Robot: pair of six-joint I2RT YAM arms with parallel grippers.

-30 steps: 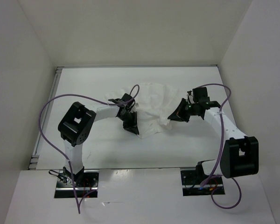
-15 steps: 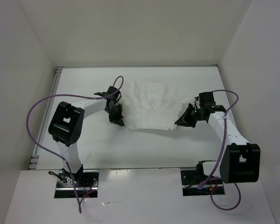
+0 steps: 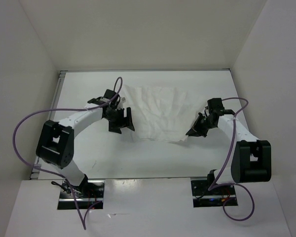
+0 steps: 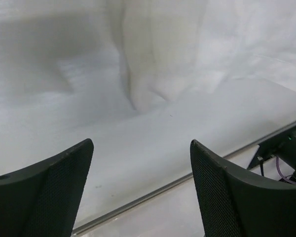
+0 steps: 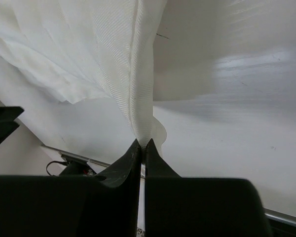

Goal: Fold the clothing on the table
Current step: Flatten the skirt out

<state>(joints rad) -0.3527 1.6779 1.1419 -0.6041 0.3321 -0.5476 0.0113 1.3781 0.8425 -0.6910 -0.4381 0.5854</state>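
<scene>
Left claw (image 4: 141,143) let go, now spread at 9 o'clock of clothing (image 3: 157,111); right claw (image 5: 142,144) still pinching its 4 o'clock corner.

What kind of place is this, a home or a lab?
Probably a robot lab cell: a white table boxed in by white walls, two arms bolted at its near edge, one white garment.

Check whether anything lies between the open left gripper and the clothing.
Nothing visible does: only bare table lies between the left gripper and the clothing. The right gripper is shut on its other side.
</scene>
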